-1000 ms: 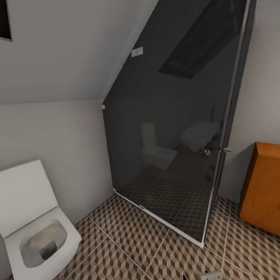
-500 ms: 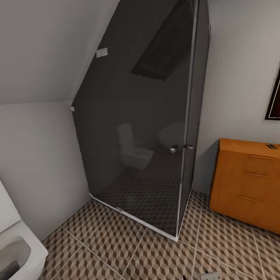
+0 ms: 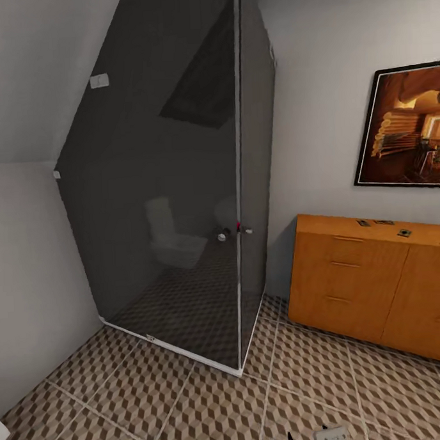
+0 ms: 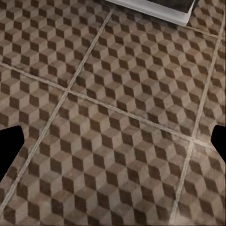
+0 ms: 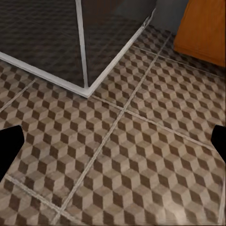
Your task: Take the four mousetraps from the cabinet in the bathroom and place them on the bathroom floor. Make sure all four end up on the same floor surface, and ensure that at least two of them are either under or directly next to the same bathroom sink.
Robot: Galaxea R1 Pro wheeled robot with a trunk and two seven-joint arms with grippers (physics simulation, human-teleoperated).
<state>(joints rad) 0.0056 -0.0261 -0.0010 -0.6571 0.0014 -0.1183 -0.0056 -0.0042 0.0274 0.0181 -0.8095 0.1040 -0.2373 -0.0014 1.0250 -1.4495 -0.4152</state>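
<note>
The main risk is the robot's approach: the cabinet (image 3: pixel 370 277) stands just beside the dark glass shower stall (image 3: pixel 181 202), so a wide swing of base or arm could strike the glass corner, and a hasty reach could knock the mousetraps (image 3: pixel 381 225) off the cabinet top, where small dark-and-brown pieces lie. They are well ahead of the jaws, far beyond reach. Both grippers hang over the cube-patterned bathroom floor (image 4: pixel 117 122) with jaws spread wide and nothing between them. A framed picture (image 3: pixel 405 125) hangs above the cabinet.
</note>
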